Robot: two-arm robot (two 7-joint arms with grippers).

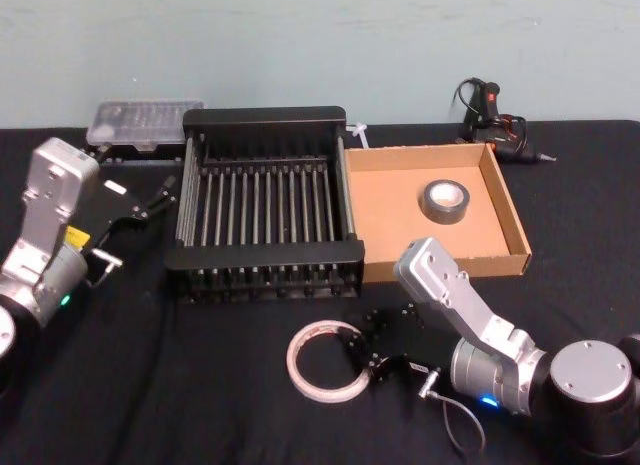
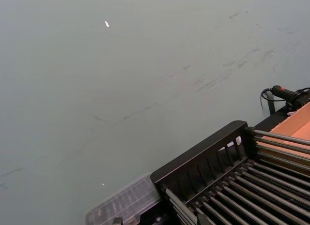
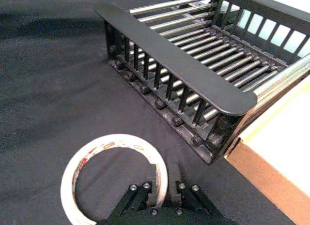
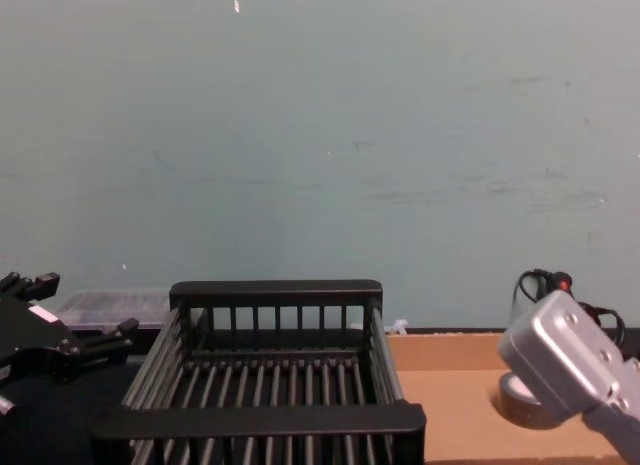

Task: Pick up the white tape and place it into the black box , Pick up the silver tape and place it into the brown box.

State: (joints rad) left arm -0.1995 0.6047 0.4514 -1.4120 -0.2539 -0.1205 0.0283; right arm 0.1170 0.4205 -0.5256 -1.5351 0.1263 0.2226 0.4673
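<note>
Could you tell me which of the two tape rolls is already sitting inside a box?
The silver tape, lying flat in the brown box. The white tape lies on the black cloth before the black box, at the right pincer.

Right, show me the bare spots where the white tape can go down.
The black box holds nothing. Bare cloth lies left of the white tape. The right gripper straddles the tape's wall. The brown box has floor free around the silver tape.
</note>
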